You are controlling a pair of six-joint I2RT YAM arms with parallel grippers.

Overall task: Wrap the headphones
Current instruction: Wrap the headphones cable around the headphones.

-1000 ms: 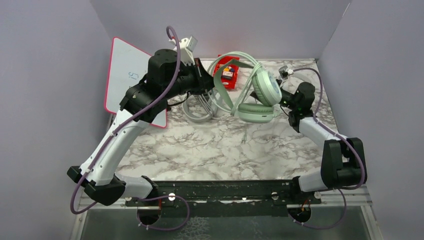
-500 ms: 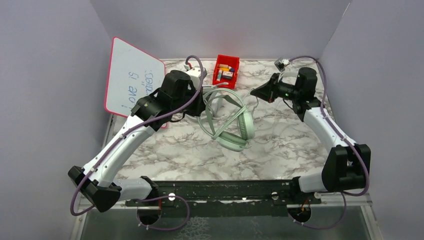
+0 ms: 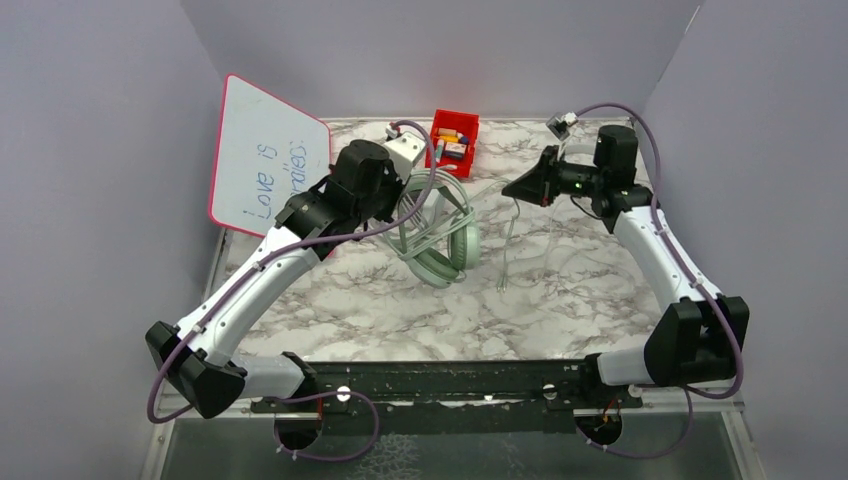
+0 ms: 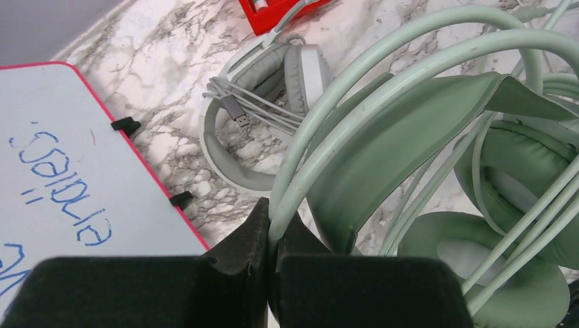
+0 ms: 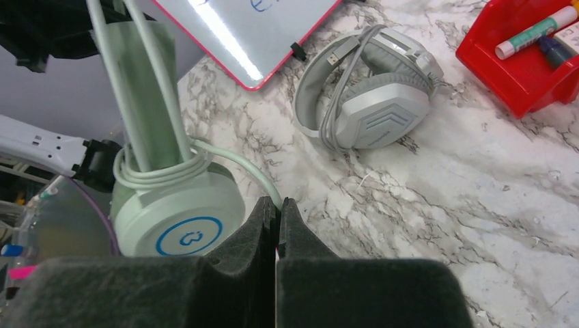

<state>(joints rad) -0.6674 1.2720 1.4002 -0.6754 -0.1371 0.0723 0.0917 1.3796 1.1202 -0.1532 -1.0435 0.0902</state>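
Note:
My left gripper [image 4: 273, 215] is shut on the thin headband of the mint-green headphones [image 4: 410, 130] and holds them tilted above the table's middle [image 3: 440, 235]. Their cable [image 5: 239, 164] is looped a few times round the band above an ear cup [image 5: 181, 222]. From there it runs to my right gripper [image 5: 278, 203], shut on it at the back right [image 3: 514, 188]. A loose length of cable [image 3: 507, 250] hangs down from that gripper. The grey-white headphones [image 4: 259, 102], with their cable bundled on them, lie on the table behind [image 5: 369, 96].
A red bin [image 3: 453, 140] with markers stands at the back centre. A pink-edged whiteboard [image 3: 265, 165] leans against the left wall, close to my left arm. Grey walls enclose the marble table [image 3: 560, 310] on three sides.
My left arm has swung the mint-green headphones down and to the left, uncovering more of the whiteboard. My right gripper rose to the back right with the cable and is still moving.

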